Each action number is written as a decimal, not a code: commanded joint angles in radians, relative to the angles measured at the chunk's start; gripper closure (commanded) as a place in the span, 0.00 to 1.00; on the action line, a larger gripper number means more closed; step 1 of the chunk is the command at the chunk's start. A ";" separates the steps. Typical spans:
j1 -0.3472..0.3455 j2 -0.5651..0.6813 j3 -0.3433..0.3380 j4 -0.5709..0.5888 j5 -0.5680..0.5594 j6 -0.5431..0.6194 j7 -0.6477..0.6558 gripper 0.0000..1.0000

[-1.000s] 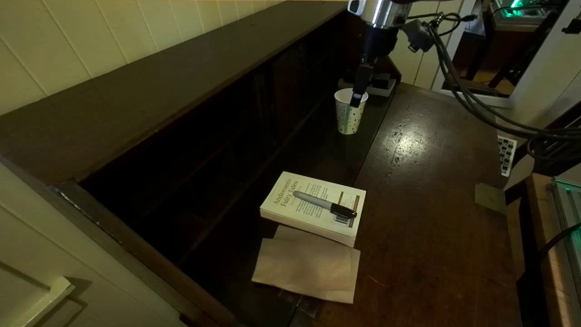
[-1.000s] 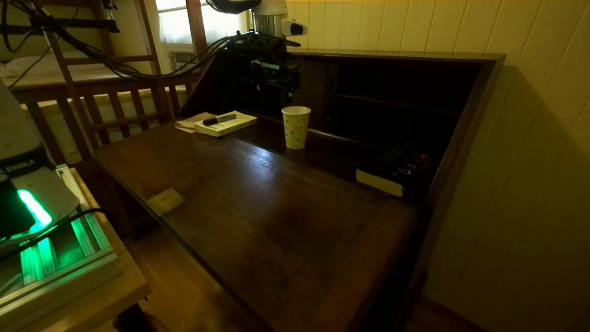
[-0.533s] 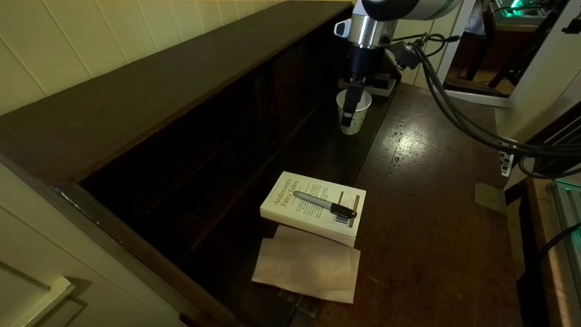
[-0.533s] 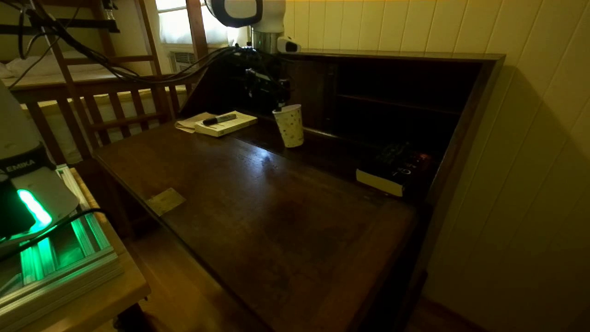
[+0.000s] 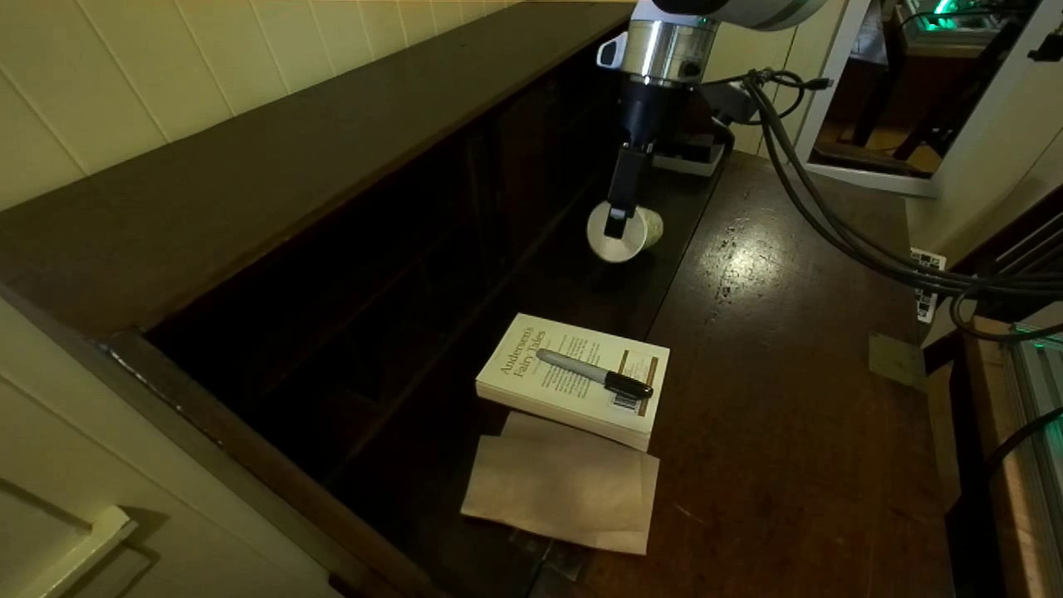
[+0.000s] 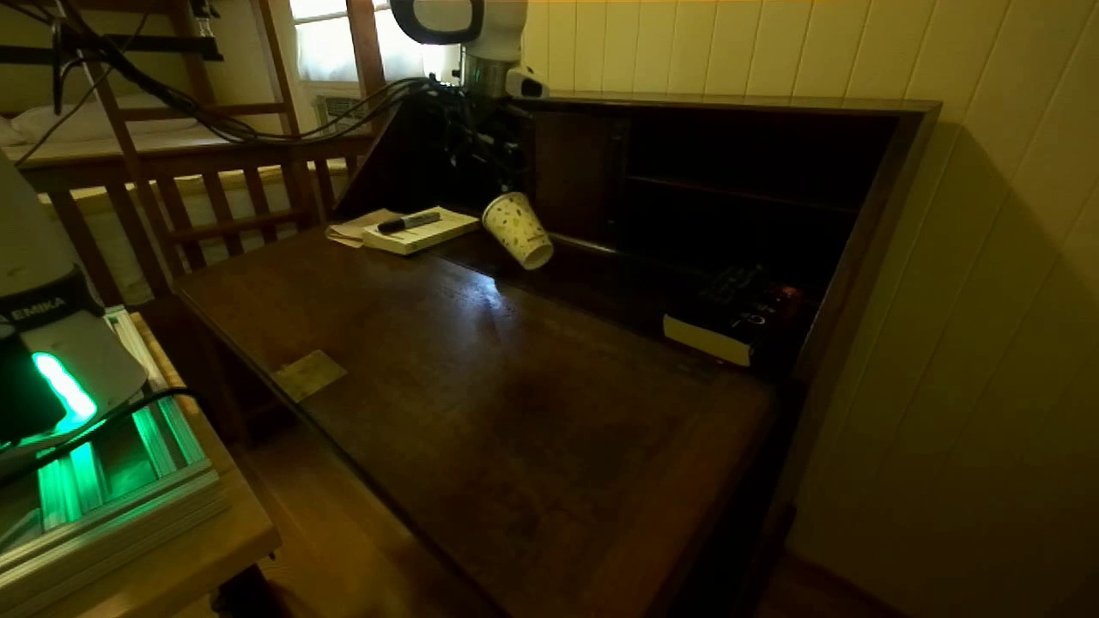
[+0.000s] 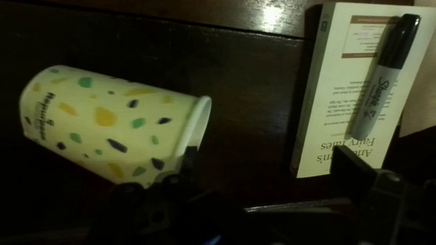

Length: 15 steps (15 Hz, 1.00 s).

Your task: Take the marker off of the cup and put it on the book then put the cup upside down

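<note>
The white speckled cup (image 5: 652, 231) leans far over in both exterior views, its mouth turned towards the marker side and its base lower than its rim. In the wrist view the cup (image 7: 102, 119) lies to the left of my gripper (image 7: 265, 149). The jaws stand wide apart, and one finger (image 7: 191, 158) overlaps the cup's rim, seemingly at or inside the mouth. Whether the cup (image 6: 519, 232) touches the desk I cannot tell. The grey marker (image 5: 581, 368) with a black cap rests on the white book (image 5: 508, 365).
Tan paper sheets (image 5: 565, 494) lie beside the book. A thick dark book (image 6: 734, 322) sits at the far end of the desk (image 6: 515, 412). Tall dark shelving (image 6: 738, 146) runs along the wall. Cables (image 5: 814, 224) hang from the arm.
The cup stood upright one second ago, began to tilt half a second ago and now leans steeply. My gripper lowered, then moved towards the white book. Marker and book stayed put.
</note>
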 commanded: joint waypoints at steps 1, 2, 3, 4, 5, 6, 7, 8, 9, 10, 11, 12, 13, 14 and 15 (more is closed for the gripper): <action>-0.009 -0.007 0.018 0.011 0.046 -0.039 -0.018 0.00; -0.010 -0.015 0.021 0.008 0.058 -0.045 -0.022 0.00; -0.013 -0.022 0.023 0.007 0.069 -0.052 -0.024 0.00; -0.014 -0.034 0.023 0.004 0.080 -0.057 -0.020 0.00; -0.014 -0.044 0.019 0.001 0.087 -0.060 -0.010 0.00; -0.010 -0.055 0.012 -0.004 0.084 -0.052 0.015 0.00; -0.005 -0.074 0.001 -0.018 0.073 -0.023 0.050 0.00; -0.002 -0.089 -0.009 -0.028 0.062 -0.004 0.087 0.00; -0.003 -0.104 -0.022 -0.039 0.059 0.021 0.128 0.00; -0.002 -0.114 -0.035 -0.048 0.048 0.054 0.177 0.00; -0.001 -0.119 -0.052 -0.052 0.011 0.080 0.229 0.00; -0.003 -0.111 -0.069 -0.043 -0.018 0.101 0.274 0.00; -0.002 -0.104 -0.085 -0.038 -0.054 0.116 0.330 0.00; -0.002 -0.095 -0.099 -0.034 -0.084 0.140 0.383 0.00; -0.001 -0.086 -0.116 -0.027 -0.130 0.146 0.449 0.00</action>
